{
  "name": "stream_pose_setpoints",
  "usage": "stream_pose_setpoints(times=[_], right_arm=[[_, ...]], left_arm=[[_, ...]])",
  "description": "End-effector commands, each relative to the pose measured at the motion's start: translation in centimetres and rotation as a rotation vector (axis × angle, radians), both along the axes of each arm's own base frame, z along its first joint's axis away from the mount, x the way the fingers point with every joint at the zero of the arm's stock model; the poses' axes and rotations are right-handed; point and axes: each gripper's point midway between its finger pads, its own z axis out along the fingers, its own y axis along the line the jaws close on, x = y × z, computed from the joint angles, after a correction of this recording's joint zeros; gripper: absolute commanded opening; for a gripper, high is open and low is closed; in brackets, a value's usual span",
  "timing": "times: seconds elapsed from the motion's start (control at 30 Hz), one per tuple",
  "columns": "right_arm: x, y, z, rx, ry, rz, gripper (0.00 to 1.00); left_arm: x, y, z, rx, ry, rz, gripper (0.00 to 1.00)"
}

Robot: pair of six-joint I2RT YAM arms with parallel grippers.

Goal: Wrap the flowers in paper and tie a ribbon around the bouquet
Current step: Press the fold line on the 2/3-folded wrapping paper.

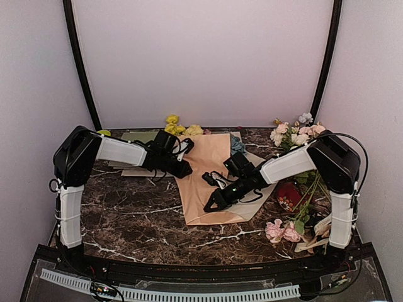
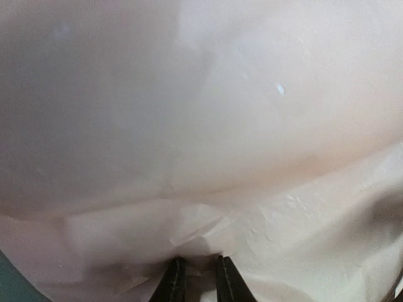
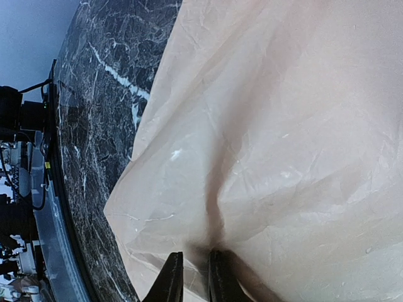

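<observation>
Item: paper, peach-pink, lying on the tabletop, folded over the flowers; yellow heads are seen beyond its far end. Left pincer: nearly closed, over the paper's far-left edge. Right pincer: likewise over the near part. Advised: sheet is to be drawn snugly around the flowers, without tearing.

- Lower middle of my view: dark brown marble tabletop with white veins.
- Upper frame: plain pale lilac back wall, evenly lit.
- Black curved poles flank it.
</observation>
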Motion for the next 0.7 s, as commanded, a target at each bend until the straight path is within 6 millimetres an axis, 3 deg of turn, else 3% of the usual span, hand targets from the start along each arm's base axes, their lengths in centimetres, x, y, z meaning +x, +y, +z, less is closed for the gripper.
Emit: stream_pose_setpoints(times=[0.0,0.1,0.3,0.43,0.57,0.67], right_arm=[[-2.2,-4.0,-5.8,-0.234,0.071,-0.030,0.16],[-2.4,-4.1,-6.2,-0.240,0.084,-0.025,0.16],[-2.9,-4.5,-6.8,-0.262,0.100,-0.019,0.16],[-2.8,-4.5,-6.8,-0.267,0.101,-0.022,0.16],[-2.7,-4.5,-6.7,-0.273,0.099,-0.024,0.16],[-2.7,-4.5,-6.8,-0.276,0.102,-0.025,0.16]], left_arm=[[5.0,5.2,-1.2,0.082,0.028,0.205,0.17],[7.5,7.0,-0.2,0.052,0.005,0.264,0.18],[12.0,8.4,2.2,0.021,-0.086,0.304,0.22],[15.5,9.9,2.6,0.015,-0.097,0.353,0.23],[18.0,10.6,0.7,0.015,-0.054,0.377,0.23],[19.5,11.0,0.7,0.027,-0.062,0.400,0.24]])
